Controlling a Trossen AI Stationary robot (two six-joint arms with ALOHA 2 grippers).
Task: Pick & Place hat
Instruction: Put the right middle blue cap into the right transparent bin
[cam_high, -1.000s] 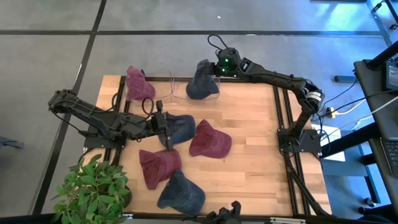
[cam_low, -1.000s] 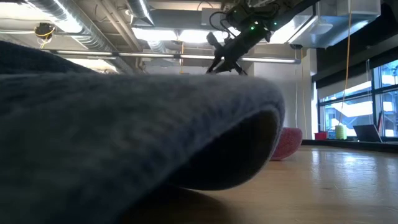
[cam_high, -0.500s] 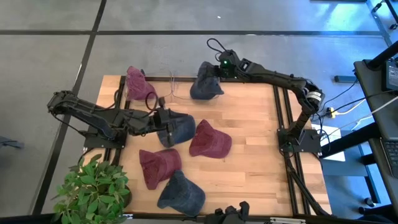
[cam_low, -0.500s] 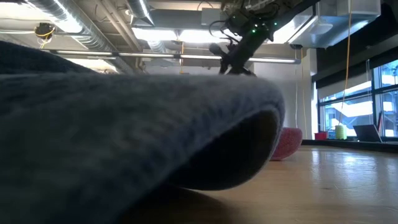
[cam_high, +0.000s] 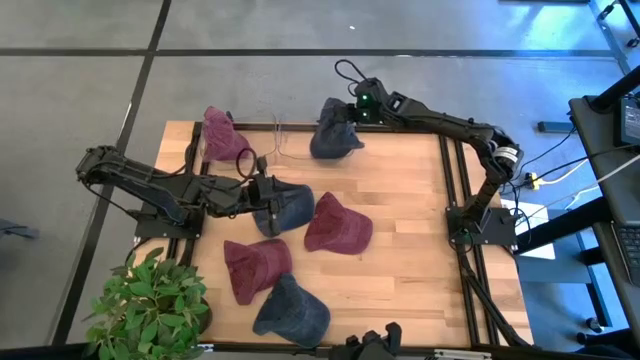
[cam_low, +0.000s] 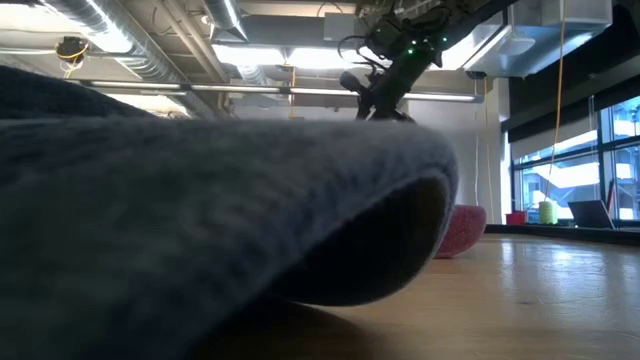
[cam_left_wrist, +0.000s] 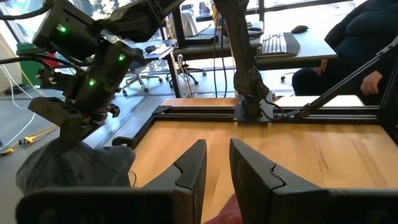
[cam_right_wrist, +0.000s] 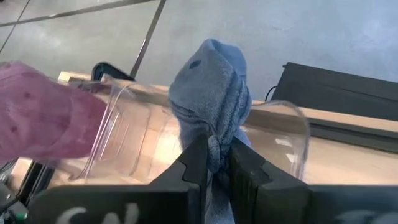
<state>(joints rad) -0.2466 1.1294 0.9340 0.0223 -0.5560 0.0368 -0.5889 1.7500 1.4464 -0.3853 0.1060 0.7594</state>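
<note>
My right gripper (cam_high: 352, 112) is out at the table's far edge, shut on a blue hat (cam_high: 333, 132) that also shows in its wrist view (cam_right_wrist: 211, 81). The hat hangs over a clear plastic bin (cam_high: 278, 140). A maroon hat (cam_high: 222, 135) sits at the bin's left end. My left gripper (cam_high: 262, 190) is at the left edge of another blue hat (cam_high: 288, 206) lying mid-table. Its fingers (cam_left_wrist: 214, 163) stand a narrow gap apart, with bare table showing between them. My right gripper pinches a bunched fold of the blue hat's cloth (cam_right_wrist: 217, 134) between its two fingers, coming from above and from the right. The hat hangs below the fingers (cam_left_wrist: 74, 171); its lower end is hidden. My left gripper may touch the mid-table blue hat, but I cannot tell.
Three more hats lie on the table: a maroon one (cam_high: 338, 225) right of centre, another maroon one (cam_high: 256, 268) nearer, and a blue one (cam_high: 292, 310) at the near edge that fills the low view (cam_low: 200, 220). A potted plant (cam_high: 150, 305) stands at the near left corner.
My right gripper has carried the hanging blue hat a little toward the table's right, along the far edge. My left gripper has barely moved.
</note>
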